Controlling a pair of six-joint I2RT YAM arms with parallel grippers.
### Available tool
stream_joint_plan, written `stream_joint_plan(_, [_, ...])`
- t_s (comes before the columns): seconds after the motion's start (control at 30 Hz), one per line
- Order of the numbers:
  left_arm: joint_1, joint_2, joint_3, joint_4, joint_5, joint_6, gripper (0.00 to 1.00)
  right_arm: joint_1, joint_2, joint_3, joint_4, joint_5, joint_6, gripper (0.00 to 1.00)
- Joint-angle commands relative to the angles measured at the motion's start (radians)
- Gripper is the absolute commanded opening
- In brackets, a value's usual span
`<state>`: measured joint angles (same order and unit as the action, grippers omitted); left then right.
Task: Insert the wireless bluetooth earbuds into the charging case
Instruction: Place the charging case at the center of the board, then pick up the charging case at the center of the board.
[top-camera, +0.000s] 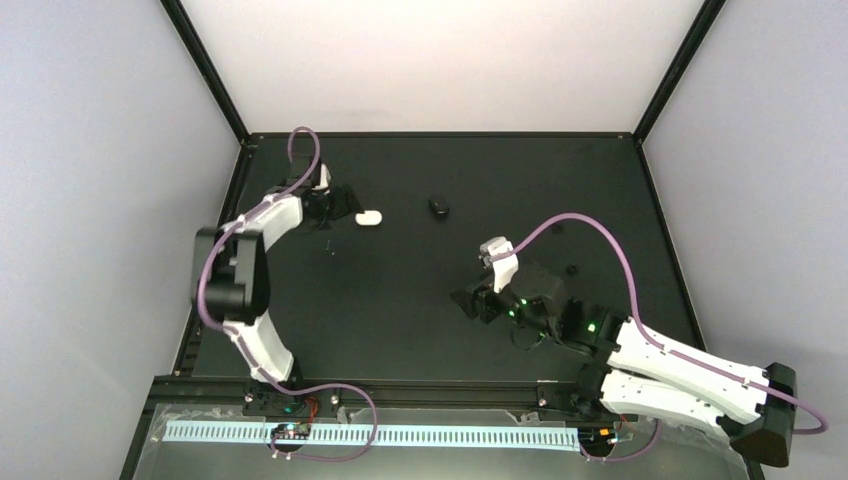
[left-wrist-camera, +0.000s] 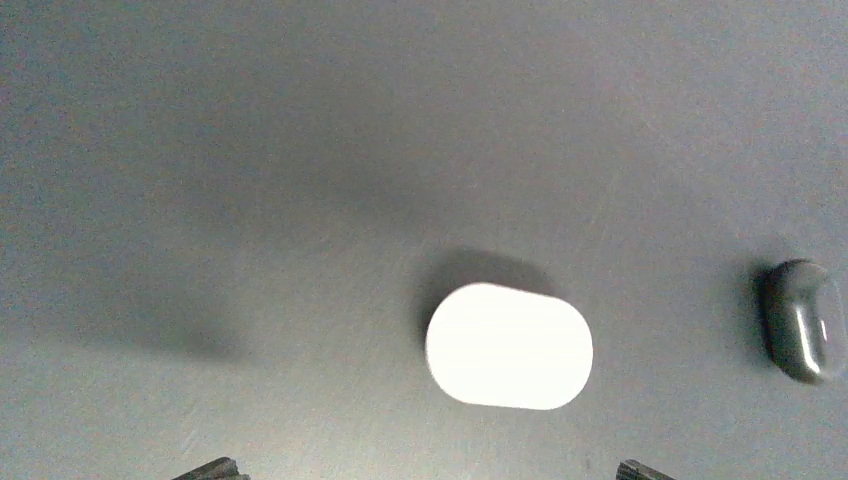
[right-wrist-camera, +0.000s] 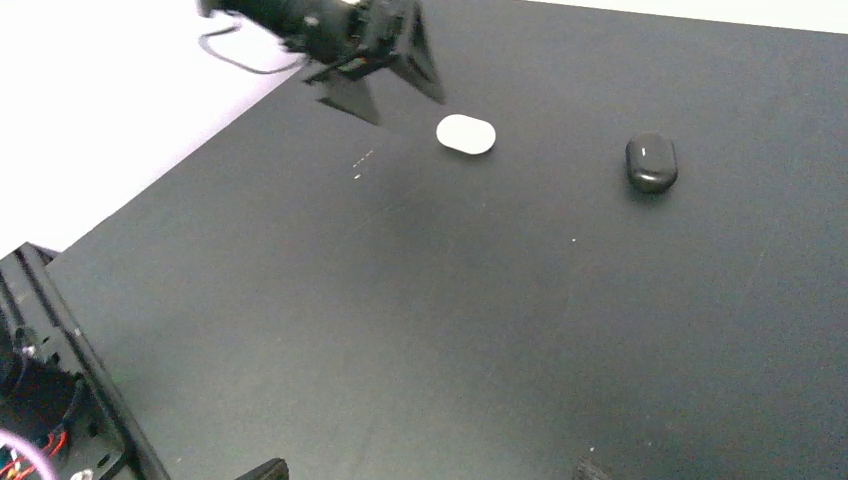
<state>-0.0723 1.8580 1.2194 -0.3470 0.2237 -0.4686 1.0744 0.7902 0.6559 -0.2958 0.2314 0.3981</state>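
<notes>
Two cases on black counter (top-camera: 400, 320): white pill-shaped case (left-wrist-camera: 509, 346) just ahead of left hand (left-wrist-camera: 428, 472), fingers spread; black oval case (left-wrist-camera: 803, 320) near it. Right hand (right-wrist-camera: 430, 468) likewise spread.

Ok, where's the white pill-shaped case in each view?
Top external: the white case lies left of centre, on the far half of the table.
Left wrist: it lies low in the picture, a little right of centre.
Right wrist: it lies near the top, about mid-width.
Shared landmark: the black oval case lies to its right in all three views.
</notes>
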Motion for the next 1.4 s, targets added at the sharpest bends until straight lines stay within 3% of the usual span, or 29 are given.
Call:
stream_joint_plan(0.0, [-0.067,-0.301,-0.095,-0.036,-0.21,-0.013,0.99,-0.056,0.1,0.093,0.071,-0.019,-0.006,0.74])
stream_joint_plan(0.2, [-0.231,-0.723,-0.179,-0.066,-0.441,0.095,0.99,-0.205,0.359,0.191,0.234,-0.037,0.099,0.74])
stream_joint_plan(0.4, [-0.247,-1.011,-0.33,0.084,-0.412,0.204,0.99,-0.335,0.69,0.292,0.349,-0.019,0.162,0.73])
stream_joint_plan(0.67, [-0.325,-1.174,-0.472,0.178,-0.396,0.218,0.99,-0.476,1.1,0.668,0.199,-0.108,0.101,0.72])
stream_joint_plan(0.83, [-0.366,-1.236,-0.522,0.253,-0.428,0.243,0.99,-0.497,1.277,0.842,0.1,-0.13,0.058,0.72])
stream_joint_plan(1.37, [-0.42,-1.226,-0.535,0.284,-0.38,0.231,0.99,-0.497,1.519,1.149,-0.102,-0.104,-0.057,0.67])
